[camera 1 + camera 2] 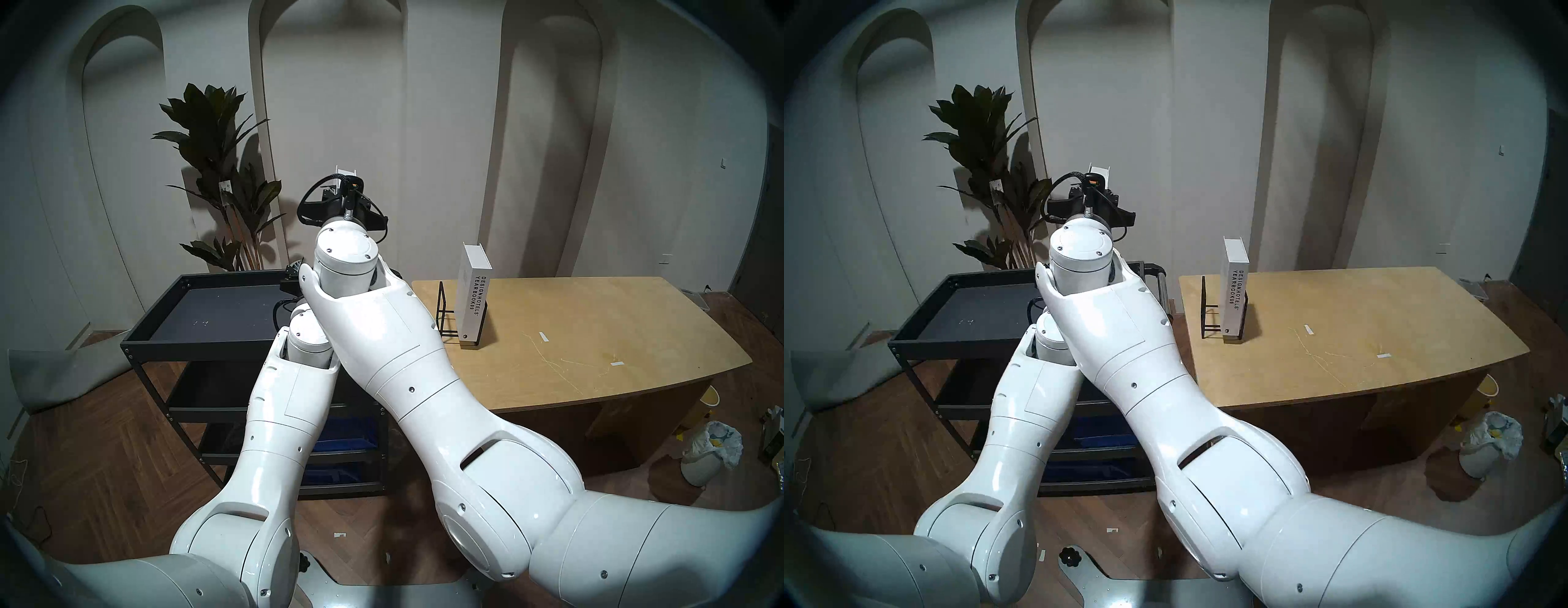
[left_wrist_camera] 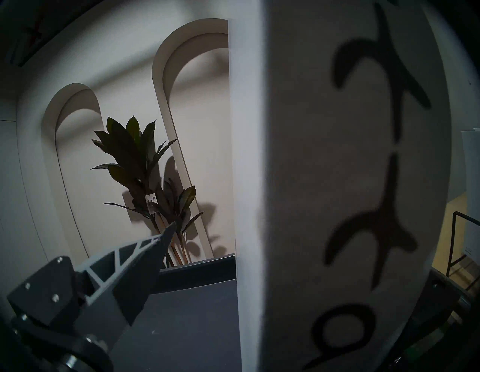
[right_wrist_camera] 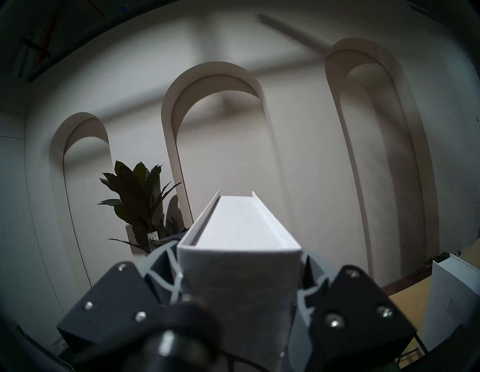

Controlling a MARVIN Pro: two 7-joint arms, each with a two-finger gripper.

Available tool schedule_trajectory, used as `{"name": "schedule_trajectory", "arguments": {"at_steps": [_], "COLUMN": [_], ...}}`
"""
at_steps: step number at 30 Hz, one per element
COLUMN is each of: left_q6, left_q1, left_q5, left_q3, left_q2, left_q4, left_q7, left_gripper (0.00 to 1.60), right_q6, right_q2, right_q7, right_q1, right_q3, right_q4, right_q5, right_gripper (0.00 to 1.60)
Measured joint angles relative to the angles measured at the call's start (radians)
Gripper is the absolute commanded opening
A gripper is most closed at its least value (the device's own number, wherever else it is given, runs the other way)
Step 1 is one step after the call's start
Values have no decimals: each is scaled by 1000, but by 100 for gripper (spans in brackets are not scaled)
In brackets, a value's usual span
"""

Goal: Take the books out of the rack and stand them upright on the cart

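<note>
Tall book (image 3: pixel 241 262): white and thick, with big black hand-drawn letters down its spine (image 2: pixel 363 181). It stands straight up between the right jaws, with its top sticking up past them.
Right gripper (image 3: pixel 240 293): its two jaws press on the tall book, one on each side, and pinch it tight.
Left gripper (image 2: pixel 145 265): only one grey pointed finger shows, off to the left of the tall book's spine and not touching it. The jaws are spread wide with nothing in them.
Short book (image 1: pixel 471 297): white and thick, with small printed black letters on its spine. It stands straight up in the rack, far to the right of both sets of jaws.
Rack (image 1: pixel 447 312): a small box of thin black wire on the wooden table (image 1: pixel 594 331). It is much lower than the short book.
Cart (image 1: pixel 169 335): dark grey, with tray shelves. Its top tray is below the left jaws and has no book on it.
Plant (image 1: pixel 220 178): dark leaves, behind the cart.
Count: two books, one rack, one cart, two grippers.
</note>
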Motion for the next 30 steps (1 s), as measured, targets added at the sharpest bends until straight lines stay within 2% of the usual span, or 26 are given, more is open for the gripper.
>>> {"name": "schedule_trajectory", "arguments": {"at_steps": [15,26,30], "left_q6": [-5,74,75], "left_q1": [-15,-60,-73], "left_q5": [19,-109,-113], "left_q3": [10,-64,-60], "left_q2": [24,-19,-15], "left_q4": [26,54,62], "left_q7": [-25,-78,-89], "left_gripper": [160,160,160], "right_q6": [67,73,49], "right_q2": [-35,-45,-45], "right_q7": [-1,37,45], "right_q1": [126,204,222], "right_q3": [-1,0,-18], "right_q4": [184,289,316], "right_q5": [-19,-23,-38], "right_gripper": [0,0,0]}}
